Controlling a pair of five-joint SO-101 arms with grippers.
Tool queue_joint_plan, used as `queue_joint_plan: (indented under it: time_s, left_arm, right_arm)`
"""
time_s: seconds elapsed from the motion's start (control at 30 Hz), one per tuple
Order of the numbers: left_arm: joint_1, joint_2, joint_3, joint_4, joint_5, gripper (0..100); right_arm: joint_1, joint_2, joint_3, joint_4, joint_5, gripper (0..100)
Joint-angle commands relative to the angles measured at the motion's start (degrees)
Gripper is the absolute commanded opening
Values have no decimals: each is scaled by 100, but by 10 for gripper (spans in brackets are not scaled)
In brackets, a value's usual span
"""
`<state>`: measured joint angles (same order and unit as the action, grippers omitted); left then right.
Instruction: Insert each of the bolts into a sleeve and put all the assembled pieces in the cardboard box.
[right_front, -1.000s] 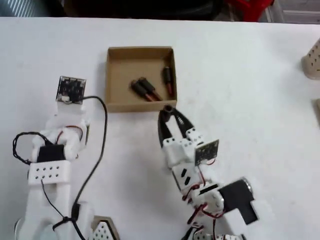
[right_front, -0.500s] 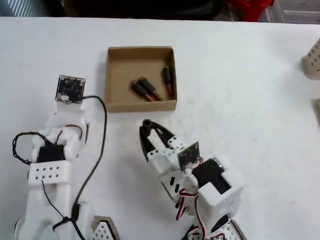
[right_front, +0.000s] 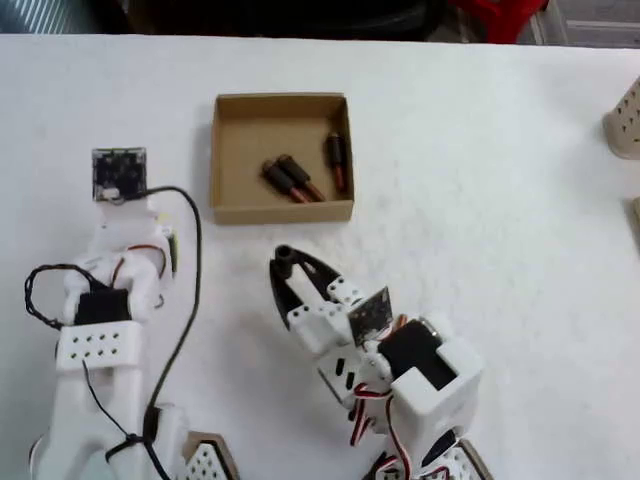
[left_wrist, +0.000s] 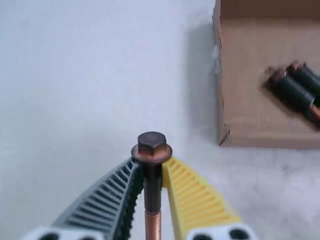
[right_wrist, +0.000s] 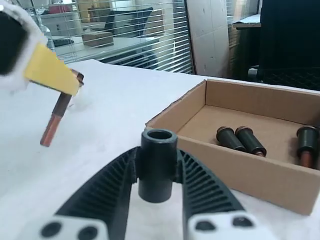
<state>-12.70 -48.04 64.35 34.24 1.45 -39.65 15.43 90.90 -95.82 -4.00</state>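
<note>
Right gripper (right_front: 288, 272): pinching a sleeve (right_wrist: 158, 167), drawn back from the box's (right_front: 280, 212) front wall.
Left gripper (left_wrist: 152, 169): clamped on a bolt (left_wrist: 151, 149), beside the box.
Meaning: three assembled pieces (right_front: 297, 179) boxed; joining the last pair likely comes next.

White tbl (right_front: 500, 200), beige perforated obj (right_front: 624, 124)

left tool (left_wrist: 151, 165): clamped | right tool (right_wrist: 157, 161): clamped | arms apart

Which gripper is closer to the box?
Right. The right gripper is just off the near wall of the box; the left gripper stands farther off, beside its side wall.
</note>
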Motion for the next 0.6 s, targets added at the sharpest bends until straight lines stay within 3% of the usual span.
queue_joint_plan:
  time_s: [0.0, 0.17, 0.57]
  left_arm:
    - [286, -224, 308, -1292, 800, 22]
    - [505, -391, 949, -2409, 1020, 22]
    - [963, -3354, 2286, -2462, 1020, 22]
  right_arm:
    - [-31, 13, -105, -136, -18, 18]
    - [-22, 22, -97, -127, -18, 18]
    - [57, 787, -440, -163, -18, 18]
